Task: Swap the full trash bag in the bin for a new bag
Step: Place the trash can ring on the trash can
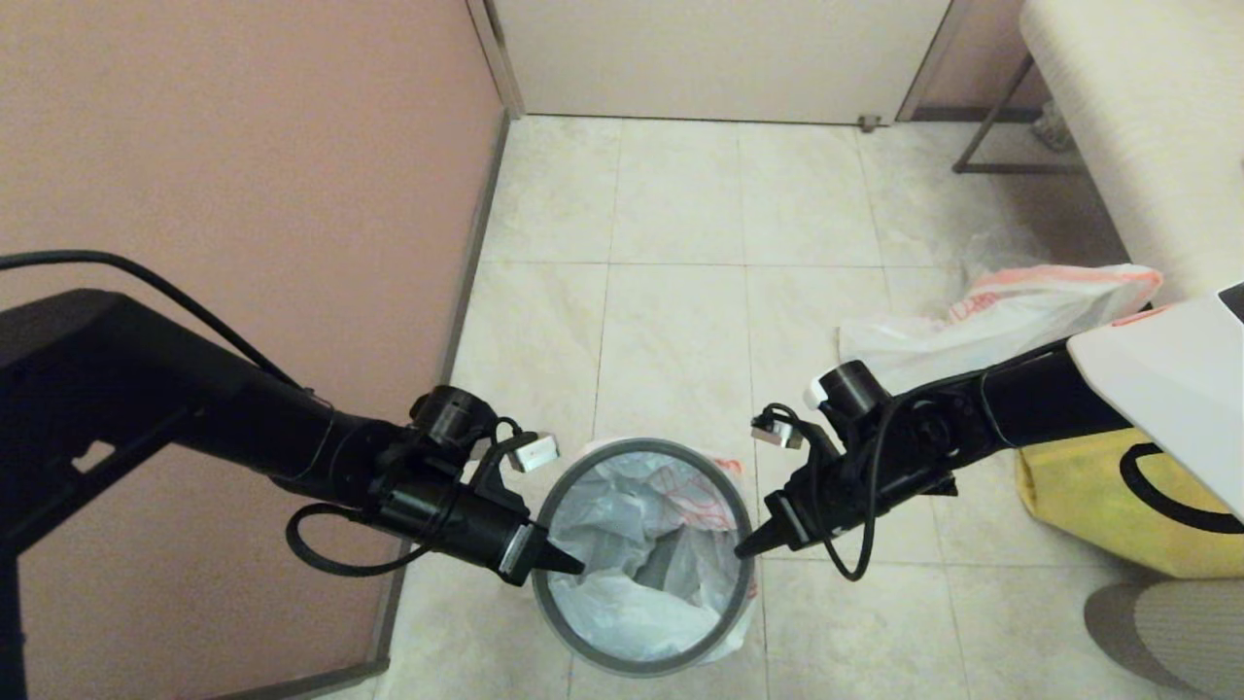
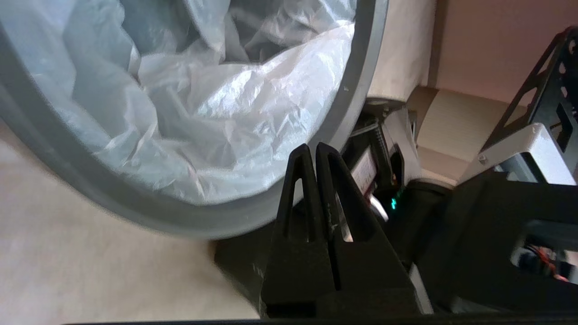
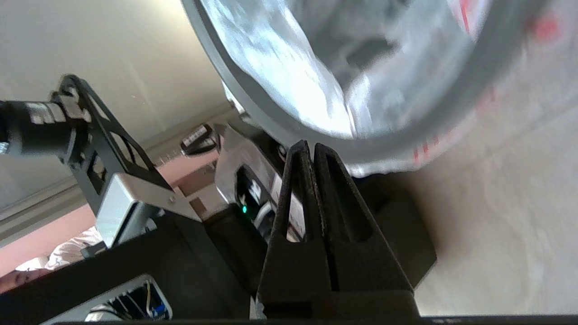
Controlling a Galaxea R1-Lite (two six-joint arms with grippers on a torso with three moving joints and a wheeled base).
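Both end effectors, left [image 1: 573, 564] and right [image 1: 743, 551], sit pinched fully closed and holding nothing, at opposite sides of the bin [image 1: 643, 664] rim on the near floor, probably seating the new bag [image 1: 622, 593] lining it, while the full trash bag [image 1: 982, 316] lies far right.

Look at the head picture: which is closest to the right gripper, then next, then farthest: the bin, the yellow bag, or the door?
From the right gripper:
1. The bin, right beside its tip.
2. The yellow bag, on the robot's right.
3. The door, far ahead.
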